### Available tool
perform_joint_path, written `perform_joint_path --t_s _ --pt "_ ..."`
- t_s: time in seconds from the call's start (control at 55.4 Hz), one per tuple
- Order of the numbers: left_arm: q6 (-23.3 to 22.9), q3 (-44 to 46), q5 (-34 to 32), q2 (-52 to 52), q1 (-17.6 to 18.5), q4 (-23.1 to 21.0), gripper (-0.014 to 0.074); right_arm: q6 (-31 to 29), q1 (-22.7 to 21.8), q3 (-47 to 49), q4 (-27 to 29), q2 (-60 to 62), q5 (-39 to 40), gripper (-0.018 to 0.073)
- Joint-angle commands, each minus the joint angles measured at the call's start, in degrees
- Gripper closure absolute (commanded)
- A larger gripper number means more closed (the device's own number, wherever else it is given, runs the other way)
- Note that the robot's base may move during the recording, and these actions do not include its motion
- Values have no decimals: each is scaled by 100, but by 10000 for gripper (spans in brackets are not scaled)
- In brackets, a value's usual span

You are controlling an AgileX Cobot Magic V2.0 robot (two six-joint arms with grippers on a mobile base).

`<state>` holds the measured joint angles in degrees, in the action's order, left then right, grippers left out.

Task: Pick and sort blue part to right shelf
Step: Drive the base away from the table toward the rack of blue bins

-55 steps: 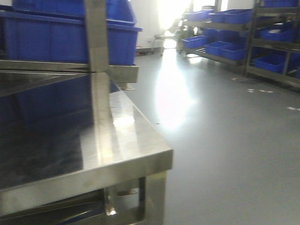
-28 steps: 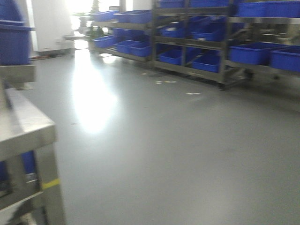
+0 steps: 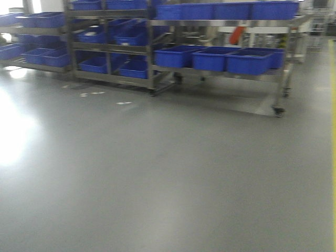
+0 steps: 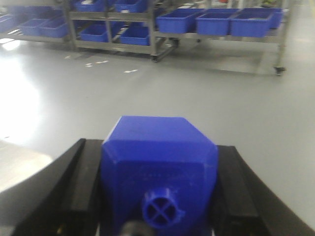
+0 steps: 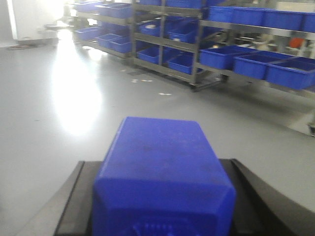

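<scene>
A blue part (image 4: 160,172) is clamped in the left end effector (image 4: 160,147), a second blue part (image 5: 160,182) in the right end effector (image 5: 160,164). The right shelf (image 3: 226,23) is seen well ahead.

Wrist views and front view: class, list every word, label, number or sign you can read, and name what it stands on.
No text can be read.
Blue part in the left gripper: faint raised marks above its neck, too blurred to read.
Blue part in the right gripper: faint marks at the bottom edge, too blurred.
Blue bins, right shelf, floor: no lettering visible.
</scene>
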<state>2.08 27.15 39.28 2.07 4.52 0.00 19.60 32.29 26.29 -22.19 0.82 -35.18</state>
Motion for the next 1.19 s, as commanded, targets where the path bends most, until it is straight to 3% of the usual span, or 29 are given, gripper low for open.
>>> perform_joint_path --t_s 0.0,1.174 --pt "1 162 -538 108 35 -46 239 -41 -15 154 -173 -89 506 354" --pt "1 162 -538 108 35 -46 239 -41 -15 154 -173 -89 506 354"
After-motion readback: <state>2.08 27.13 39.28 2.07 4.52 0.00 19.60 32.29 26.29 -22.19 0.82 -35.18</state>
